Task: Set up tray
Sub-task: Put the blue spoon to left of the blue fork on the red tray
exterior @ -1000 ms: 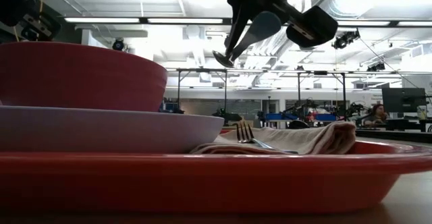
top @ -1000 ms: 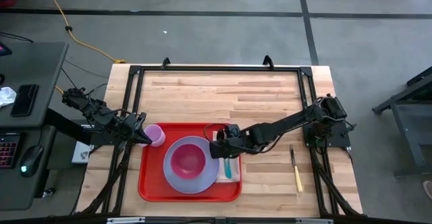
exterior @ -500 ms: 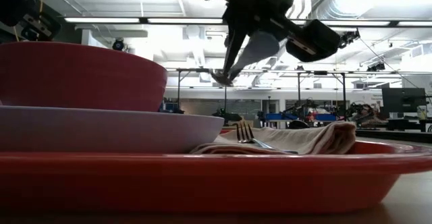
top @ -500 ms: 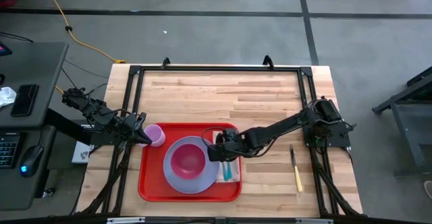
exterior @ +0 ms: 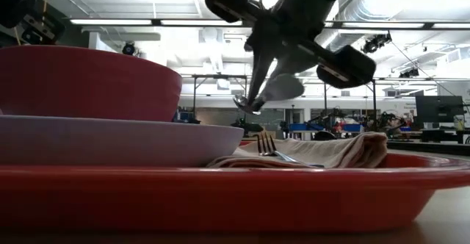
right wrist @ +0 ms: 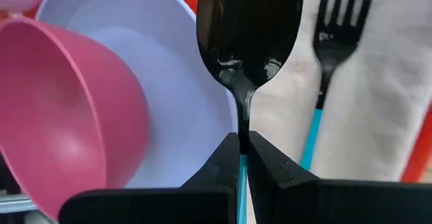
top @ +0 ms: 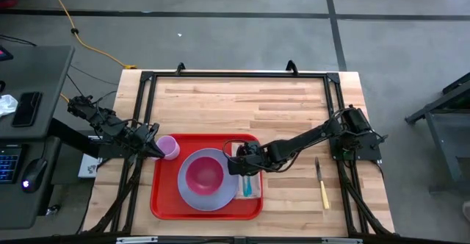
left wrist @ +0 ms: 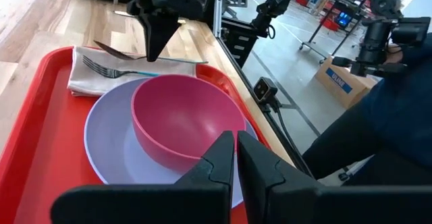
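One spoon (right wrist: 248, 42) is coming down in your right hand (top: 236, 162), pinched, toward the napkin (top: 248, 172) by the tray's (top: 163, 200) right edge; your left hand (top: 156, 148), nearly shut, is waiting by the cup (top: 170, 147).

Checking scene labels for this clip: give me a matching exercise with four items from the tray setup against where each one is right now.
Things:
1. spoon
2. fork
3. pink bowl
4. knife

Places:
A. on the bare table, right of the tray
B. lying on the napkin
C. on the lavender plate
D. held in the right gripper above the napkin

Pairs: 1-D, 2-B, 3-C, 4-A
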Tool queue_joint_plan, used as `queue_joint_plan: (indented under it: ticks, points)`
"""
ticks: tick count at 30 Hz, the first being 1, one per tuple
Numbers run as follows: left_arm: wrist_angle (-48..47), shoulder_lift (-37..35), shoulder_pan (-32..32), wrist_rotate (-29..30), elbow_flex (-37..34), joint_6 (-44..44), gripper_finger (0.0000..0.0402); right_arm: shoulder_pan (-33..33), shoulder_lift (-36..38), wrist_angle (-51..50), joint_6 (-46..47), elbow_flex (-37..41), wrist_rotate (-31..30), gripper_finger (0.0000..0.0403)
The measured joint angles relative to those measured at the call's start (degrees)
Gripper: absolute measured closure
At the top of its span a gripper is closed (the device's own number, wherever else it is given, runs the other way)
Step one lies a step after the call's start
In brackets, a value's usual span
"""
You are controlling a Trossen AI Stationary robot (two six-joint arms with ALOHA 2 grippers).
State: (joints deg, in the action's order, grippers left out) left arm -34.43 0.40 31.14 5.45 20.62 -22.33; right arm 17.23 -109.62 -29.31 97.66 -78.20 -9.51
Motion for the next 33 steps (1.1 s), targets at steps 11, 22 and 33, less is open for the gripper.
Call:
queue_joint_plan:
  ticks: [11, 22, 33]
  points:
    - [0.0, 0.0, 0.0, -0.1, 0.0, 0.0, 0.0353, -1.1, 0.0, 1.1, -1.0, 1.2, -1.2, 0.0402]
    - [0.0, 0.0, 0.0, -0.2, 0.0, 0.0, 0.0353, -2.0, -2.6, 1.7, -1.3, 1.2, 0.2, 0.0401]
    - [0.0, 0.0, 0.0, -0.3, 0.0, 0.0, 0.0353, -2.1, -4.3, 2.5, -1.2, 1.2, 0.1, 0.0401]
